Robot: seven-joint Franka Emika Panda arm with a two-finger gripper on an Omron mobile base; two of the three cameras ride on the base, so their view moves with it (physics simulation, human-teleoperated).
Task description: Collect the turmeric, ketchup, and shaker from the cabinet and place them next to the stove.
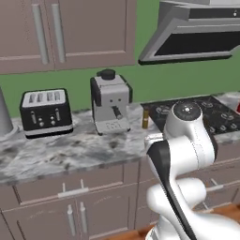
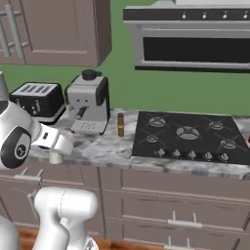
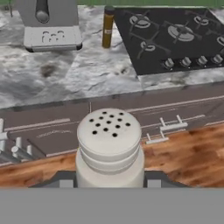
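Carrying the shaker [image 3: 109,146] toward the marble counter [image 3: 65,74]: best kept upright and level, brought over the front edge, then lowered onto bare stone just left of the stove [image 3: 175,37], clear of the turmeric [image 3: 107,27] standing at upper centre of the hand view beside the cooktop's left edge. Gripper [image 3: 109,181] nearly closed on the shaker at lower centre of that frame, fingertips mostly hidden behind its body, so contact probably low on the sides. Shaker pale grey, squat cylinder, slightly narrower domed cap dotted with dark holes.
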